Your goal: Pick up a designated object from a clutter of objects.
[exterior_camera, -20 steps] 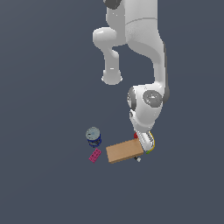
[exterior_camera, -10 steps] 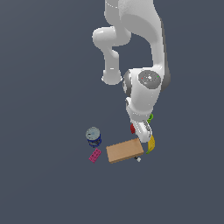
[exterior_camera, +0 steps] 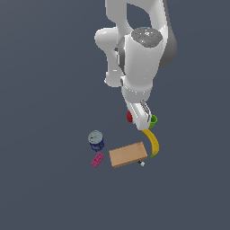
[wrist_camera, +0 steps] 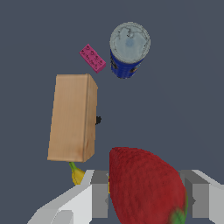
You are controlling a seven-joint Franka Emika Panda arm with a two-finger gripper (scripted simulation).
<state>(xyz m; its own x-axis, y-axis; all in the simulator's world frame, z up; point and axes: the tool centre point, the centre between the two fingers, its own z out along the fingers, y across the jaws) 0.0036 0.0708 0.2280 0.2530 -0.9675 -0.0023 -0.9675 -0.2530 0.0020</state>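
You had the small rounded red strawberry clamped between the white gripper fingers, green tip nearest the wrist, long axis along the hand, up off the tan flat box.

Can beside block, near box

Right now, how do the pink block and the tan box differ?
The pink block is much smaller than the tan box. The block is bright pink with studs on top; the box is plain tan with smooth faces. In the exterior view the block lies beside the blue can, while the box lies near the banana. Both lie flat and untouched.
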